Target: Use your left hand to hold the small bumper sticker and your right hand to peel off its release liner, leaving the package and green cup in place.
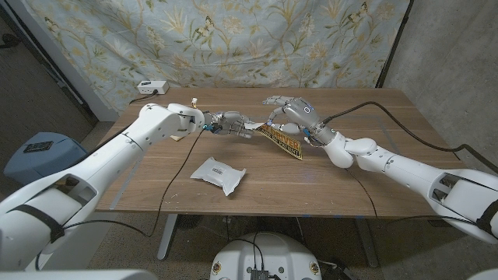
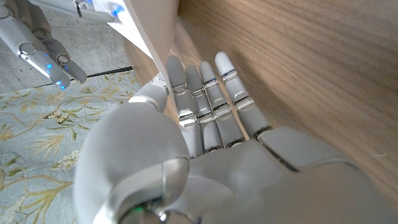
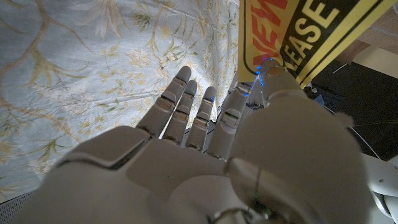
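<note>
Above mid-table, one bumper sticker (image 1: 282, 141) in the right robot hand (image 1: 286, 115) — one white liner (image 1: 250, 127) in the left robot hand (image 1: 227, 121).

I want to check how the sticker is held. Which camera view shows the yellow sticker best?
The head view: there the sticker hangs whole between the left hand and the right hand. The right wrist view shows part of its lettering close up; the left wrist view shows a pale sheet edge.

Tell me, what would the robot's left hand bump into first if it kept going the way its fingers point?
Probably the right hand, just past the bumper sticker stretched between it and the left hand; depth is unclear.
</note>
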Controlling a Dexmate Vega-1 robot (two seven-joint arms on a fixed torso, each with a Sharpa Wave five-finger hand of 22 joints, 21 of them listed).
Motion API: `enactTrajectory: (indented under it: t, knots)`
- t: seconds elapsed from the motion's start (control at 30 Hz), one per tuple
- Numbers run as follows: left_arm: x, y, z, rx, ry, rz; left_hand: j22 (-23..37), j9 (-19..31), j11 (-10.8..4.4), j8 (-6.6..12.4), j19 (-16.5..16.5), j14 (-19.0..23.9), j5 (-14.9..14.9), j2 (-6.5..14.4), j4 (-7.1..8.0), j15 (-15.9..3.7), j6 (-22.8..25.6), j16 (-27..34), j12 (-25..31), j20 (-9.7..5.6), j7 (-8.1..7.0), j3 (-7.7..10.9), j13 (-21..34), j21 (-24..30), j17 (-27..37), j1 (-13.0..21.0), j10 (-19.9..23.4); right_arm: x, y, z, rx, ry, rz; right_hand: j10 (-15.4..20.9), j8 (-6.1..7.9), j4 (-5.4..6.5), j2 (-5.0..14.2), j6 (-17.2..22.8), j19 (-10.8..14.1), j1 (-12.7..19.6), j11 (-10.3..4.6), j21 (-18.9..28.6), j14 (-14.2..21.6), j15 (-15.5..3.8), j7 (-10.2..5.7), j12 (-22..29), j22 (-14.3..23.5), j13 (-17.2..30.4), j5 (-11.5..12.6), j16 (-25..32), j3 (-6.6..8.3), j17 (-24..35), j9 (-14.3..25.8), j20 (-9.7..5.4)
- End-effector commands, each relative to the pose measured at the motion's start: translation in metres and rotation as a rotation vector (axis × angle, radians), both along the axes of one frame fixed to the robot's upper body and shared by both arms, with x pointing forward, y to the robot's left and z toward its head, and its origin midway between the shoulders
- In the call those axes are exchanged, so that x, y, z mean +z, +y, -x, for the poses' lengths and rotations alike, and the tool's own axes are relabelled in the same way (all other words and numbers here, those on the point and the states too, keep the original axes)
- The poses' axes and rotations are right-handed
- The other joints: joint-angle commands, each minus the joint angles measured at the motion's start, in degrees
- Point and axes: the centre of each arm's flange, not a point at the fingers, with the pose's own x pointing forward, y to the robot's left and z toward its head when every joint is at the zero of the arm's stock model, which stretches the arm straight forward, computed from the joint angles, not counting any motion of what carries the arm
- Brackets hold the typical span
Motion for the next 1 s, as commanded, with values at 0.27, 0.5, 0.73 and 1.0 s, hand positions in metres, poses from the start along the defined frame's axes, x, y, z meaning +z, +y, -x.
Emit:
enactTrajectory:
  t: [0.27,0.5,0.73,1.0]
  knots:
    - [0.000,0.004,0.002,-0.030,-0.013,0.011,0.3,0.0,-0.19,0.16,-0.7,-0.5,-0.4,0.2,0.34,-0.06,-0.5,-0.2,-0.4,0.24,-0.10,0.12,0.6,0.7,0.2,0.8,-0.2,0.007,-0.007,0.007,-0.017,-0.016,-0.011,0.3,0.27,0.04,-0.21,0.0,-0.1,0.2,-0.47,-0.1,0.3,-6.70,-0.25,-0.1,0.1,0.1,0.5,-0.1,0.55,-0.1,0.2,0.03]
    - [-0.001,0.006,0.003,-0.036,-0.014,0.010,0.3,0.1,-0.09,0.21,-0.8,-0.5,-0.5,0.2,0.29,-0.09,-0.6,-0.2,-0.6,0.18,-0.13,0.13,0.7,1.0,0.3,0.9,-0.3,0.006,-0.010,0.009,-0.026,-0.014,-0.014,0.2,0.30,0.06,-0.22,0.1,-0.2,0.2,-0.48,-0.1,0.3,-6.72,-0.27,-0.1,0.1,0.1,0.5,-0.1,0.60,-0.1,0.1,0.01]
    - [-0.003,0.007,0.004,-0.034,-0.016,0.012,0.2,0.1,-0.08,0.22,-1.0,-0.6,-0.7,0.3,0.34,-0.04,-0.7,-0.3,-0.8,0.18,-0.02,0.17,0.8,1.2,0.3,0.9,-0.3,0.006,-0.013,0.012,-0.037,-0.014,-0.020,0.2,0.34,0.06,-0.27,0.1,-0.1,0.2,-0.46,-0.1,0.2,-6.71,-0.21,-0.1,0.1,0.1,0.5,-0.1,0.64,-0.1,0.1,0.00]
    - [-0.004,0.007,0.005,-0.043,-0.017,0.013,0.2,0.1,-0.17,0.39,-1.2,-0.7,-0.8,0.3,0.37,-0.05,-0.6,-0.4,-0.9,0.21,-0.06,0.17,0.9,1.6,0.4,0.9,-0.3,0.007,-0.018,0.015,-0.048,-0.018,-0.021,0.3,0.40,0.07,-0.26,0.1,-0.1,0.2,-0.44,-0.1,0.3,-6.72,-0.22,-0.1,0.1,0.1,0.6,-0.1,0.70,-0.1,0.1,0.04]
